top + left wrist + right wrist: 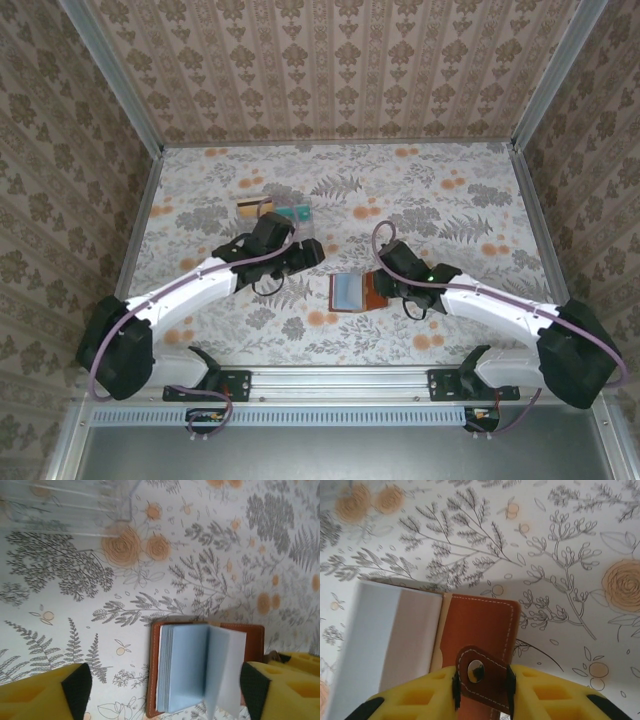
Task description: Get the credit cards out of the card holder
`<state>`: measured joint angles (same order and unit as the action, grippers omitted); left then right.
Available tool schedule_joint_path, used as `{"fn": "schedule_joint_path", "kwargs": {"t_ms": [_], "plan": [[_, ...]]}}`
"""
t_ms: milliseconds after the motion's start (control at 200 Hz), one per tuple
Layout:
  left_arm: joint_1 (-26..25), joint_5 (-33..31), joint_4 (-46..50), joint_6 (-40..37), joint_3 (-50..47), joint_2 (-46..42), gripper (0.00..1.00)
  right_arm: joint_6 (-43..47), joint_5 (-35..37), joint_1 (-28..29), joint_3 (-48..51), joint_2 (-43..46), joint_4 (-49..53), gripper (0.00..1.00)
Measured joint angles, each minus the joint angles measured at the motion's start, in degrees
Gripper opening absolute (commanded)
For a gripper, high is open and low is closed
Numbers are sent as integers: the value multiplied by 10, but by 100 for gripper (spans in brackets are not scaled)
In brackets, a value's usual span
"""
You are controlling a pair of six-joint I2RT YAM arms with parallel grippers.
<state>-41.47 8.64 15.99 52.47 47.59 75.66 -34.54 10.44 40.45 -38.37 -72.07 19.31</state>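
Counting one card holder, two loose cards and two tools. Lying open near the middle of the floral worktop, showing blue-grey leaves on the left half and brown leather on the right. Sitting well apart from it toward the far side: a tan card and a teal card, near each other. Hovering above the worktop with the left tool, yellow fingers spread wide, holding nothing and touching nothing; framing the card holder between them in the left wrist view, one leaf standing partly raised, with one clear plastic piece lying farther off. Reaching the card holder's brown half with the right tool, straddling the single snap strap with black pads only narrowly apart, one at each strap edge. Being unable to tell whether pinching the strap or merely flanking it.
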Motion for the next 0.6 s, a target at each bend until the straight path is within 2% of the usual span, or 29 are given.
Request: {"fn": "schedule_joint_path", "kwargs": {"t_ms": [125,285,600], "plan": [[-13,17,-15,-5,0,24,57,-4,-2,0,8,-27,-3,21],[-28,40,-32,-14,0,58,42,-13,-3,0,34,-38,-15,18],[-46,85,-63,-24,0,127,39,-17,-4,0,45,-62,-42,14]]}}
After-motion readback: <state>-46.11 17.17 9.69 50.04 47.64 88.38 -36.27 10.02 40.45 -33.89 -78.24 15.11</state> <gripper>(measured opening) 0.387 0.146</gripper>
